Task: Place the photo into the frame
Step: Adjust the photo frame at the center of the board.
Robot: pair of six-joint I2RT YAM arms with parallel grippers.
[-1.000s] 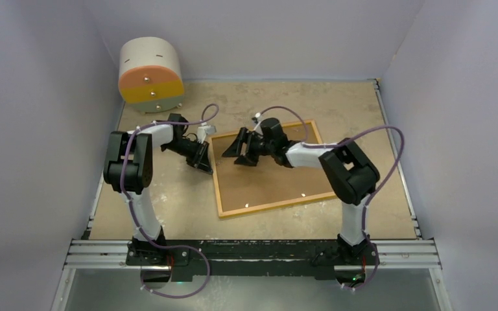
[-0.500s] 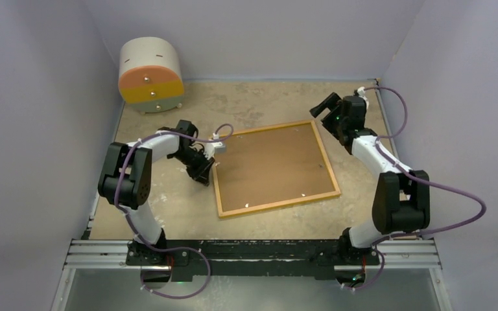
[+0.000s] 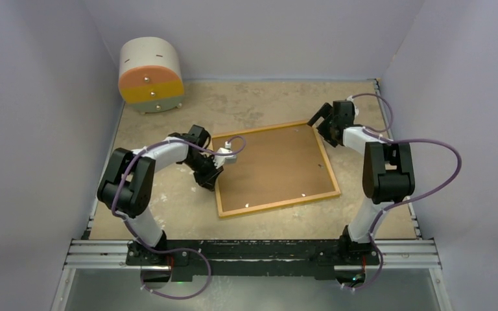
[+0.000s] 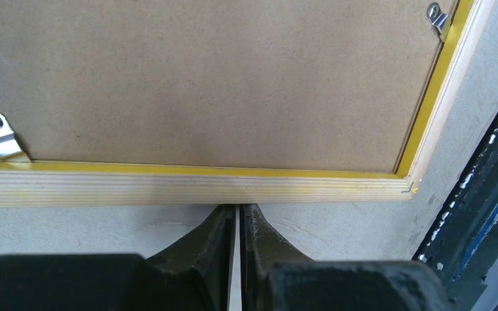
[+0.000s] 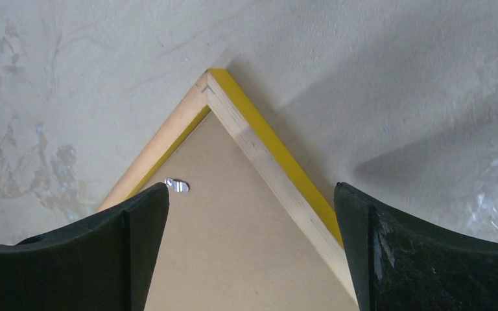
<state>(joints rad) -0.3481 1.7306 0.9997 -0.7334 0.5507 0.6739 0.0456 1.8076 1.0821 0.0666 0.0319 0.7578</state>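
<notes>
Top camera high behind bases, looking down; wrist cameras close, low; all share frame (image 3: pixel 279 203).

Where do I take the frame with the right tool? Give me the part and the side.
Probably its far right corner, from above: the frame lies flat, back up, on the table, so only the rim's outer edges offer purchase, and the open right tool straddles that corner.

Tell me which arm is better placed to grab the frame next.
Right. The right gripper is open, jaws either side of the far right corner of the frame, likely ready to close. The left gripper is shut, tips at the frame's left rim, and must open first.
</notes>
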